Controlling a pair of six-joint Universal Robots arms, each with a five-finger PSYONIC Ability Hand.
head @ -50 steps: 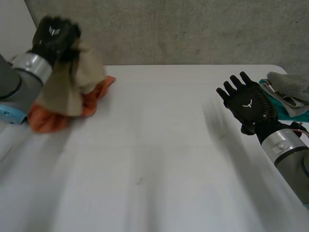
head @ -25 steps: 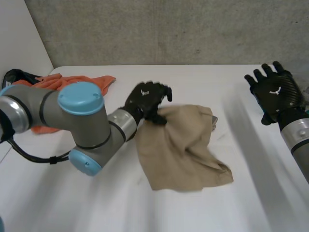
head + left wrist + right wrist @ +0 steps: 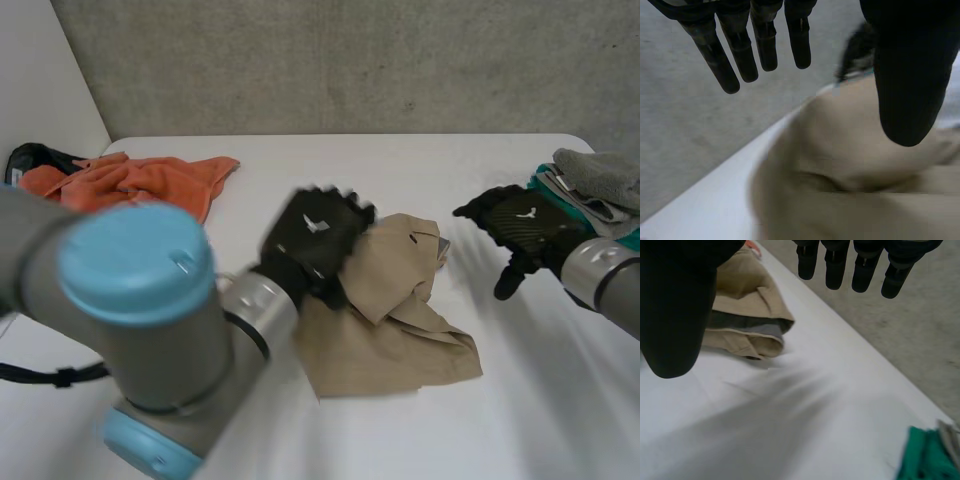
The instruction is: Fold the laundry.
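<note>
Left hand fingers spread, tan cloth just dropped mid-frame | right hand splayed, empty, nearer | crumpled; flatten next

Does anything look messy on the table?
Yes. The tan cloth lies rumpled on the table, its far corner flopped over itself. The orange cloth sits bunched in a heap at the far left corner.

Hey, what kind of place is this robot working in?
Probably a lab test bench, not a home: a plain white table against a grey concrete wall, with loose laundry like the tan cloth and an orange cloth.
</note>
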